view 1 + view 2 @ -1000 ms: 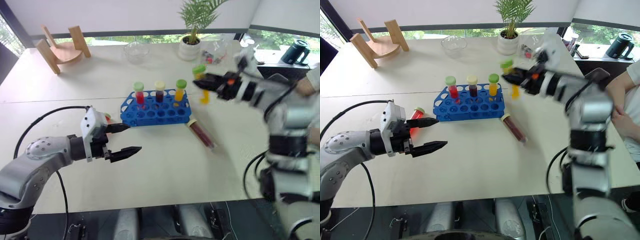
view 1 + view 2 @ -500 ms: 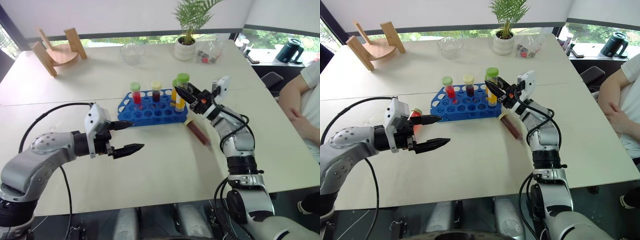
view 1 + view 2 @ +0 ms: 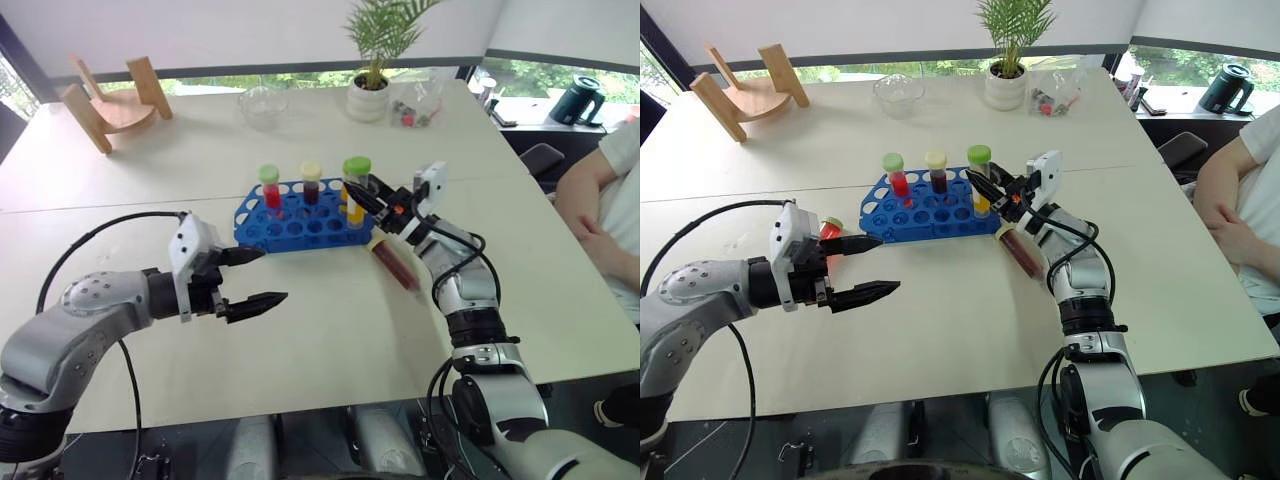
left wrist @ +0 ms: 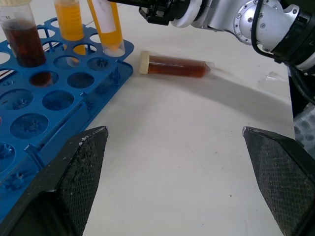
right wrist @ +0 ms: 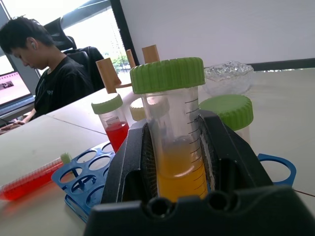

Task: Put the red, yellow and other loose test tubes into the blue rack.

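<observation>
Inspection of the right wrist view is showing what the head views are not: the right gripper (image 5: 179, 147) is clamping a clear, graduated yellow tube (image 5: 175, 142) with a ribbed green cap between its black fingers, and a person in a dark top (image 5: 47, 78) is sitting beyond the table. From the head views, this tube is standing upright over the right end of the blue rack (image 3: 300, 225), a bright plastic block with rows of round holes, already carrying red, brown and yellow tubes. A brown tube with cream cap (image 3: 397, 266) is lying just right of the rack; a red tube (image 3: 827, 236) is lying at its left. The left gripper (image 3: 253, 277) is hanging spread wide, grasping nothing
</observation>
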Robot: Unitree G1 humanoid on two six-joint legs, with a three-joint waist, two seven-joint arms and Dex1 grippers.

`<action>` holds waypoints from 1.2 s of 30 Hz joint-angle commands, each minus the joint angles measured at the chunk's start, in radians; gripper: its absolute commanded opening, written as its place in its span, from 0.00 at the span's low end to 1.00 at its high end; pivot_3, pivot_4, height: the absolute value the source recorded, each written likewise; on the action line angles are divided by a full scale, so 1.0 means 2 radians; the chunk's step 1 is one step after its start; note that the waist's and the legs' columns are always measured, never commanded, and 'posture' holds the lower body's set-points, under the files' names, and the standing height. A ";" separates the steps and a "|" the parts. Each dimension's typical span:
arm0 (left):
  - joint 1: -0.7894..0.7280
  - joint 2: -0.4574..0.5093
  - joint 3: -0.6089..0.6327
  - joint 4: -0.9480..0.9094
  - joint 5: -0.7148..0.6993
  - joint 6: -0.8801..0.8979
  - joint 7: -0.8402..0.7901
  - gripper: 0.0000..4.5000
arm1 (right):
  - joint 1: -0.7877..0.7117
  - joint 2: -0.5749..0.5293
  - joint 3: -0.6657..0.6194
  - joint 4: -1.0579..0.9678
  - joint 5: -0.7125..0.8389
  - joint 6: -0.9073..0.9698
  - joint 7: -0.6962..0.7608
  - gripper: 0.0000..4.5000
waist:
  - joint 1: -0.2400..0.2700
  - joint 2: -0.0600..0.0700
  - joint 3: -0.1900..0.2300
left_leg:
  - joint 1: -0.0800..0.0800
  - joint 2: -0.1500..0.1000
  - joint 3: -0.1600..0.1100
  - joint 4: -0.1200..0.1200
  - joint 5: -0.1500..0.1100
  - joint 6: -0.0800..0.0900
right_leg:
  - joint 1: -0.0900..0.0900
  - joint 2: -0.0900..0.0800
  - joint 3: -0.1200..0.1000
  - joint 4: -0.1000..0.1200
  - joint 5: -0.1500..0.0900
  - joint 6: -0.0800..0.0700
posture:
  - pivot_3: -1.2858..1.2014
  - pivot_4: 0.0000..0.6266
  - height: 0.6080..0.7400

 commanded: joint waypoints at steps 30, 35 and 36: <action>0.001 -0.025 -0.027 -0.011 0.019 -0.014 0.006 1.00 | -0.077 -0.368 0.180 -0.270 0.007 0.576 0.130 0.99 | 0.000 0.000 0.000 | 0.001 0.000 0.000 0.000 0.000 0.000 | 0.000 0.001 0.000 0.000 -0.001 -0.001 | 0.52 0.24 1.00; -0.003 -0.036 -0.036 -0.007 0.030 -0.022 0.007 1.00 | -0.110 -0.340 0.240 -0.224 -0.015 0.598 0.110 0.99 | 0.001 -0.001 0.000 | 0.000 0.000 0.000 0.001 0.000 0.001 | 0.000 0.000 0.000 0.000 -0.001 -0.001 | 0.52 0.24 1.00; -0.003 -0.037 -0.036 -0.007 0.031 -0.023 0.007 1.00 | -0.115 -0.332 0.248 -0.212 -0.019 0.597 0.105 0.99 | 0.001 -0.001 0.000 | 0.000 0.000 0.000 0.001 0.000 0.001 | -0.001 0.000 0.000 0.000 -0.001 -0.001 | 0.52 0.24 1.00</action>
